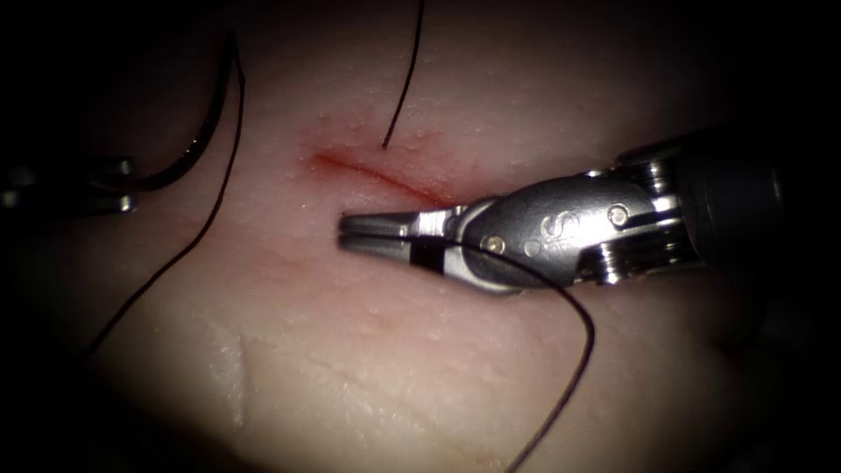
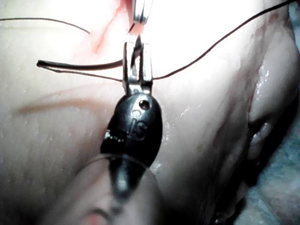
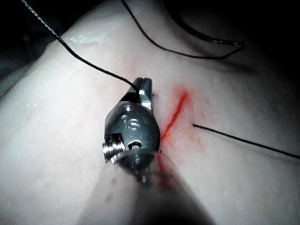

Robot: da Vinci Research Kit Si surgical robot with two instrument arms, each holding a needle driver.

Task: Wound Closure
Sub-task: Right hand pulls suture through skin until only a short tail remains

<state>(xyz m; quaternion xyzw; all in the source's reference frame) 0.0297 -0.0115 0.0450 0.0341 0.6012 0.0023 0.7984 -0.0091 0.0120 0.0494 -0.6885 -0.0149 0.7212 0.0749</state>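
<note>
The tissue (image 1: pixel 368 350) bears a short red cut (image 1: pixel 368 171). My right tool (image 1: pixel 350 232) lies along the lower edge of the cut, jaws shut on the thread (image 1: pixel 583 324), which loops down from them. In the right wrist view its tool (image 3: pixel 144 89) grips the thread (image 3: pixel 84 61) beside the cut (image 3: pixel 176 112). Left of the cut, my left tool (image 1: pixel 123 184) is shut on the curved needle (image 1: pixel 206 131) near its pointed end. The needle is out of the tissue. In the left wrist view that tool (image 2: pixel 138 58) holds the needle (image 2: pixel 79 64).
Thread comes out of the skin just above the cut and runs up out of the picture. Thread from the needle's tail (image 1: pixel 188 250) trails down over the tissue on the left. Red fluid stains the skin around the cut.
</note>
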